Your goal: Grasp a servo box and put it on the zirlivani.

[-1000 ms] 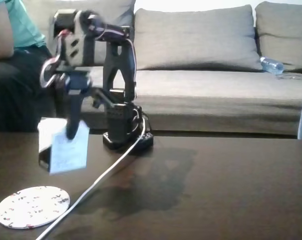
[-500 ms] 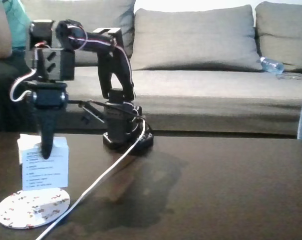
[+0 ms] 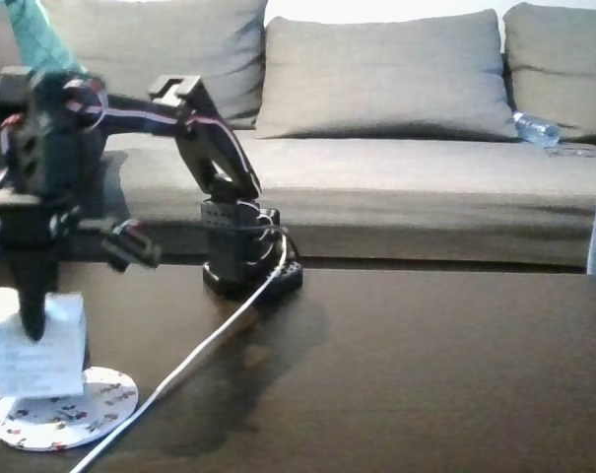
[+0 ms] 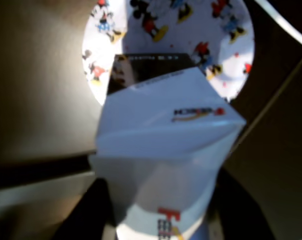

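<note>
The servo box [image 3: 38, 347], a white carton with small print on its front, hangs over the left part of the zirlivani [image 3: 81, 409], a flat round white disc with speckles near the table's front left corner. My gripper [image 3: 32, 330] points straight down and is shut on the box, one dark finger [image 3: 32, 305] running down its front face. Whether the box's underside touches the disc I cannot tell. In the wrist view the box [image 4: 163, 145] sits between my gripper's [image 4: 160, 222] dark fingers, and the zirlivani [image 4: 160, 30], printed with cartoon mice, lies beyond it.
The arm's black base [image 3: 248, 261] stands at the table's back edge, and a white cable [image 3: 194, 360] runs from it toward the front edge, passing right of the disc. A grey sofa [image 3: 396, 148] with a water bottle [image 3: 536, 128] is behind. A person's teal sleeve [image 3: 36, 34] shows top left.
My arm has swung left and downward with the box in its grip, bringing it from beside the base to low over the disc.
</note>
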### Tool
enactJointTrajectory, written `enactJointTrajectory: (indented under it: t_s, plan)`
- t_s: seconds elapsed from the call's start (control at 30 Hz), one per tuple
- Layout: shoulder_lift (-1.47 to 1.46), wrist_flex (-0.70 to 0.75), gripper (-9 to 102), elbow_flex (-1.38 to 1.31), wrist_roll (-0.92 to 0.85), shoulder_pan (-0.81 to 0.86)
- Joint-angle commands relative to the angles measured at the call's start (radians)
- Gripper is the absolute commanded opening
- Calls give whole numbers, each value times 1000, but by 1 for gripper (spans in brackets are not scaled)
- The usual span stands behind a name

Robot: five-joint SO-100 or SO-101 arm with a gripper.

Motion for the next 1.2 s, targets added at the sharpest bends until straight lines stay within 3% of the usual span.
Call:
enactJointTrajectory:
  t_s: [0.0, 0.3, 0.5, 0.93, 1.17]
  plan:
    - [5, 0, 6, -46, 17, -9]
    - [5, 0, 7, -46, 14, -25]
    - [5, 6, 20, -46, -2, -21]
    - [6, 60, 21, -46, -49, -8]
    - [6, 61, 32, -46, -71, -8]
